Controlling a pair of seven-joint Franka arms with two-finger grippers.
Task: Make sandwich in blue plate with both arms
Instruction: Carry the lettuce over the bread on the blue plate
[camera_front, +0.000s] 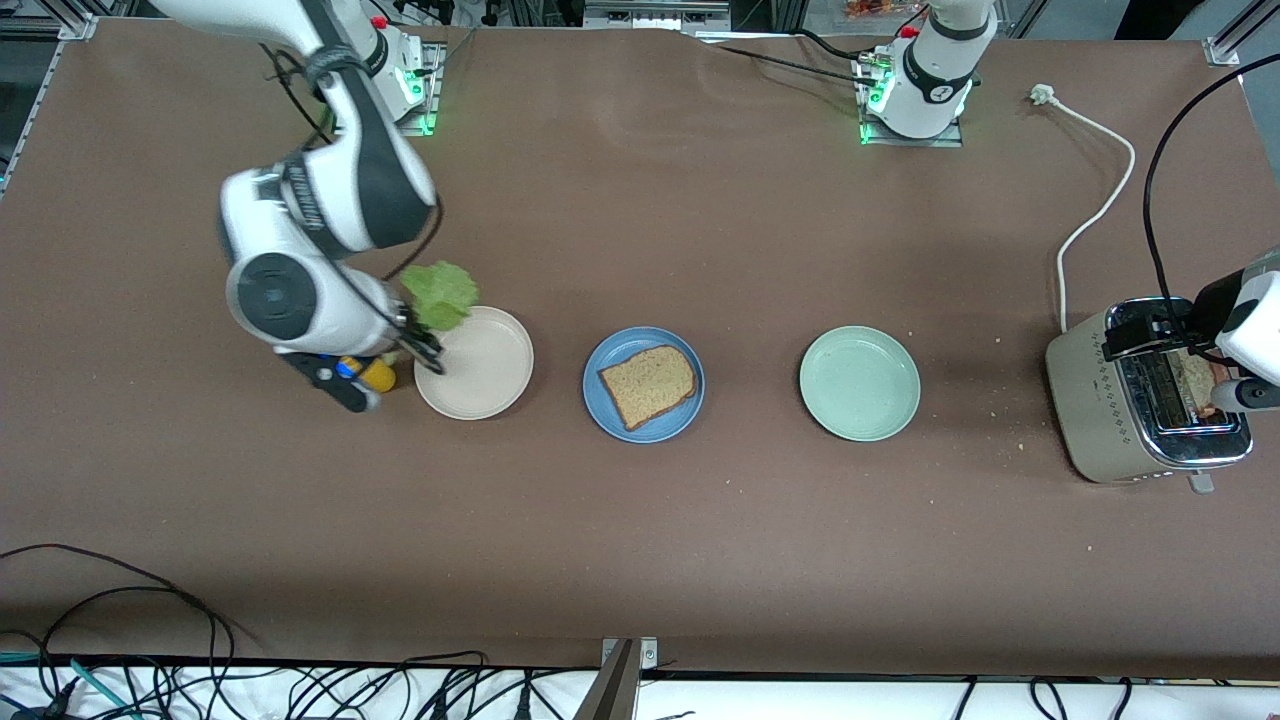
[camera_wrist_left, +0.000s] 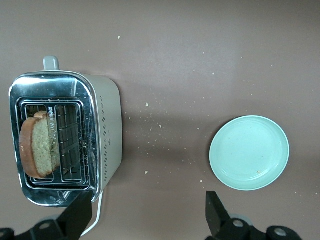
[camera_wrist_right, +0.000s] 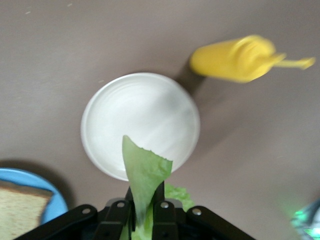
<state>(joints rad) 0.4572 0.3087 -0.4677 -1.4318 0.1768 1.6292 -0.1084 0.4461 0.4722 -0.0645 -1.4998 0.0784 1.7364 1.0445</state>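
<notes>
My right gripper (camera_front: 418, 345) is shut on a ruffled green lettuce leaf (camera_front: 441, 293), held over the edge of the beige plate (camera_front: 490, 385). In the right wrist view the leaf (camera_wrist_right: 145, 172) sticks out from between the shut fingers above that plate (camera_wrist_right: 125, 115). The blue plate (camera_front: 610, 410) sits mid-table with one brown bread slice (camera_front: 648, 385) on it. A second slice (camera_wrist_left: 37, 146) stands in the toaster (camera_wrist_left: 107, 135). My left gripper (camera_wrist_left: 146, 216) is open and holds nothing. It hangs over the toaster (camera_front: 1100, 400) at the left arm's end.
A pale green plate (camera_front: 859, 383) lies between the blue plate and the toaster. A yellow bottle (camera_front: 375, 373) lies beside the beige plate, under the right arm. The toaster's white cord (camera_front: 1095, 215) runs toward the left arm's base. Crumbs dot the table near the toaster.
</notes>
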